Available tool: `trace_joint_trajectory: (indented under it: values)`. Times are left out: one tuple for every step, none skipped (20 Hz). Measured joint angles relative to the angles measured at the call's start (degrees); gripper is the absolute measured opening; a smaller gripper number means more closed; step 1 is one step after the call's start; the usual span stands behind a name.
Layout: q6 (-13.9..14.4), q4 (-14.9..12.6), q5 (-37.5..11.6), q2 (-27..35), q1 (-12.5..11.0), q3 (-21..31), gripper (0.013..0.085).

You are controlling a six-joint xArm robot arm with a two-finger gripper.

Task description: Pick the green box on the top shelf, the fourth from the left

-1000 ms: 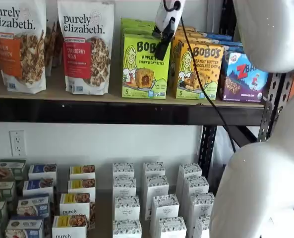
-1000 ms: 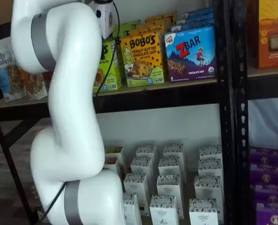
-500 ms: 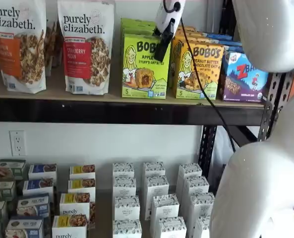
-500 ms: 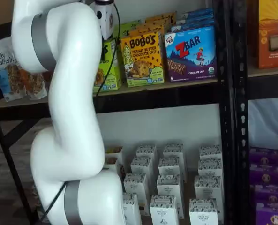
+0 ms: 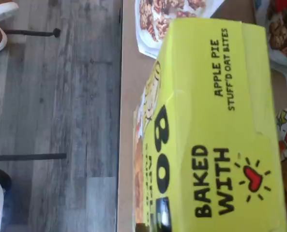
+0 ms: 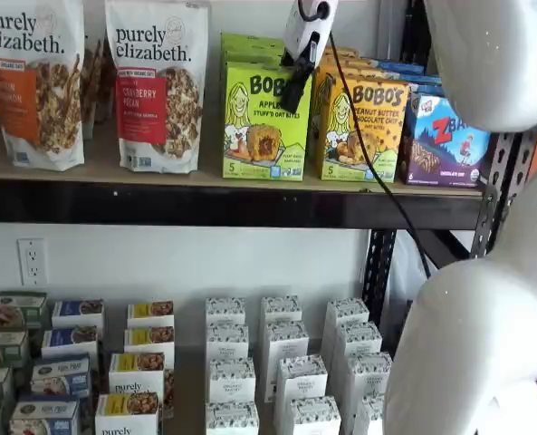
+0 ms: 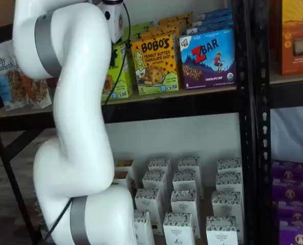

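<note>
The green box (image 6: pixel 263 122) stands upright at the front of the top shelf (image 6: pixel 159 201), with more green boxes behind it. It also shows in a shelf view (image 7: pixel 119 76), partly behind the arm. My gripper (image 6: pixel 292 95) hangs in front of the box's upper right corner; its black fingers show side-on, so I cannot tell a gap. In the wrist view the box's top face (image 5: pixel 216 135) fills about a third of the picture, with "APPLE PIE STUFF'D OAT BITES" and "BAKED WITH" on it, and the tan shelf board (image 5: pixel 128 96) lies beside it.
A yellow-orange Bobo's box (image 6: pixel 363 127) stands close to the right of the green box, then a ZBar box (image 6: pixel 445 140). Granola bags (image 6: pixel 158 86) stand to its left. Small white cartons (image 6: pixel 282 362) fill the lower shelf. The white arm (image 6: pixel 485 317) covers the right side.
</note>
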Motion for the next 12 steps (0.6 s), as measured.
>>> trace_joint_trajectory:
  values:
    - [0.06, -0.02, 0.06, 0.02, 0.06, -0.06, 0.0610]
    - [0.12, -0.03, 0.10, 0.03, 0.11, -0.11, 0.0610]
    - [0.19, -0.08, 0.11, 0.03, 0.18, -0.12, 0.0610]
    - [0.26, -0.15, 0.11, 0.02, 0.26, -0.12, 0.0610]
    - [0.34, -0.18, 0.10, -0.02, 0.34, -0.10, 0.0570]
    - [0.44, -0.20, 0.09, -0.05, 0.44, -0.05, 0.0530]
    - [0.49, -0.19, 0.09, -0.07, 0.50, -0.03, 0.0530]
    - [0.58, -0.20, 0.05, -0.11, 0.60, 0.03, 0.0490]
    - [0.63, -0.22, 0.06, -0.11, 0.64, 0.04, 0.0450]
    - [0.68, -0.27, 0.08, -0.11, 0.70, 0.04, 0.0450]
    - [0.75, -0.31, 0.11, -0.11, 0.78, 0.04, 0.0410]
    - [0.82, -0.40, 0.40, -0.01, 0.85, -0.14, 0.0410]
